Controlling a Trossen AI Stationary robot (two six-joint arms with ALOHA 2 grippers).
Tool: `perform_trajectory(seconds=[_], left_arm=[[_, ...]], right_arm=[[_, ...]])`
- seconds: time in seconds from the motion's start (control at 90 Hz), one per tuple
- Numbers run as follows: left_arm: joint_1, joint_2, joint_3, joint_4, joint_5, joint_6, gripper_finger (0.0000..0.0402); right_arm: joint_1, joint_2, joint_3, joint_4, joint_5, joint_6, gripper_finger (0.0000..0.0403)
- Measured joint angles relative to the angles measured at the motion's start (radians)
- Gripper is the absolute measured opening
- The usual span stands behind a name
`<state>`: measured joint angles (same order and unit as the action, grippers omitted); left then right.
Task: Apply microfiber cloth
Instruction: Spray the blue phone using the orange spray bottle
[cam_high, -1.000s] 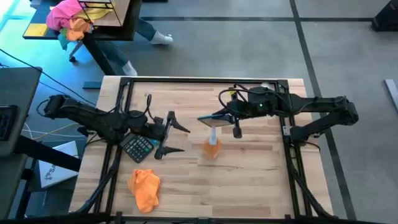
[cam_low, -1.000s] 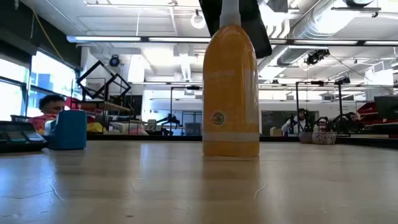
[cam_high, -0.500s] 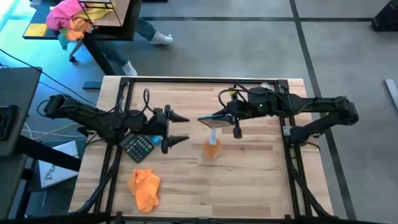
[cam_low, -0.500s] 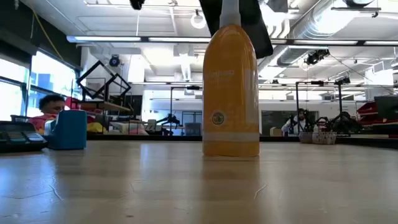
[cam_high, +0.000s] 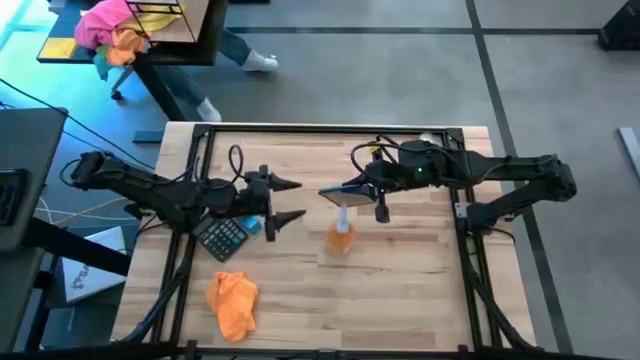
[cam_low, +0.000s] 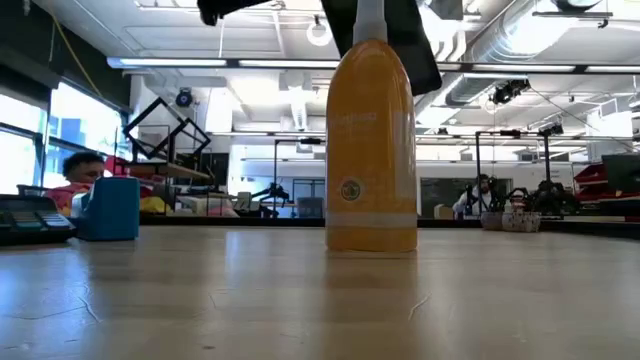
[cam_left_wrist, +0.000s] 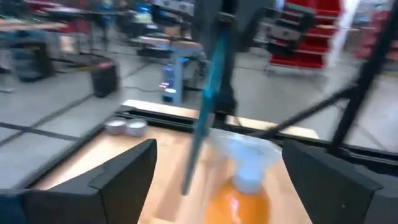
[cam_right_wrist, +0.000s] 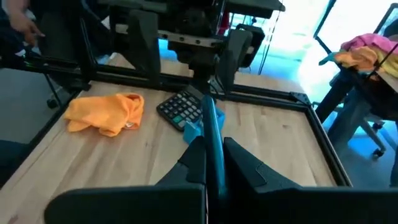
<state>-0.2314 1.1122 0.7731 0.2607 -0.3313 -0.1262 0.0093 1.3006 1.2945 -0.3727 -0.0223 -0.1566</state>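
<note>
Left claw (cam_high: 288, 201) wide facing blue card; right claw (cam_high: 331, 191) clamping blue card (cam_right_wrist: 213, 138); microfiber cloth (cam_high: 232, 303) untouched

the spray bottle (cam_high: 341, 240) stands mid-table. left of it lies the calculator (cam_high: 223, 237), a small box (cam_high: 252, 224) just beside that. the cloth (cam_high: 232, 303) lies nearer the front edge, below the calculator.

Seen from straight overhead, the high view takes in the whole wooden table (cam_high: 400, 290) and both arms. The low view sits at tabletop level, close to the spray bottle (cam_low: 372, 140), facing the room behind. Each wrist view looks along its arm across the table; the left also shares the spray bottle (cam_left_wrist: 239, 193).
</note>
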Motion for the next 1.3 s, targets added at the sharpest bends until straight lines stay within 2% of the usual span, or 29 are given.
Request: perform_trajectory(seconds=[0.1, 0.2, 0.389, 0.567, 0.744, 0.889, 1.033, 1.189, 1.3], left_arm=[[-0.002, 0.001, 0.000, 0.012, 0.142, 0.047, 0.0328], [-0.007, 0.000, 0.000, 0.008, 0.203, 0.067, 0.0328], [-0.005, 0.001, 0.000, -0.085, 0.164, 0.127, 0.0328], [-0.004, 0.004, -0.007, -0.175, 0.151, 0.092, 0.0328], [0.010, 0.004, -0.008, -0.040, 0.034, 0.083, 0.0328], [0.002, 0.004, -0.008, 0.012, 0.072, 0.081, 0.0328], [0.001, 0.004, -0.008, -0.024, 0.073, 0.078, 0.0328], [0.005, 0.003, -0.008, -0.075, 0.030, 0.075, 0.0328], [0.001, 0.004, -0.008, -0.106, 0.039, 0.016, 0.0328]], right_arm=[[0.000, 0.000, 0.000, -0.004, 0.000, -0.001, 0.0000], [0.000, 0.000, 0.000, -0.004, 0.000, 0.000, 0.0000], [0.000, 0.000, 0.000, -0.004, 0.000, 0.003, 0.0000], [0.004, 0.000, 0.000, -0.004, 0.000, 0.012, 0.0000], [0.005, 0.000, 0.000, -0.001, 0.000, -0.001, 0.0000], [0.005, 0.000, 0.000, -0.001, 0.000, -0.001, 0.0000], [0.005, 0.000, 0.000, -0.001, 0.000, 0.004, 0.0000], [0.005, 0.000, 0.000, -0.004, 0.000, 0.039, 0.0000], [0.005, 0.000, 0.000, -0.004, 0.000, 0.040, 0.0000]])
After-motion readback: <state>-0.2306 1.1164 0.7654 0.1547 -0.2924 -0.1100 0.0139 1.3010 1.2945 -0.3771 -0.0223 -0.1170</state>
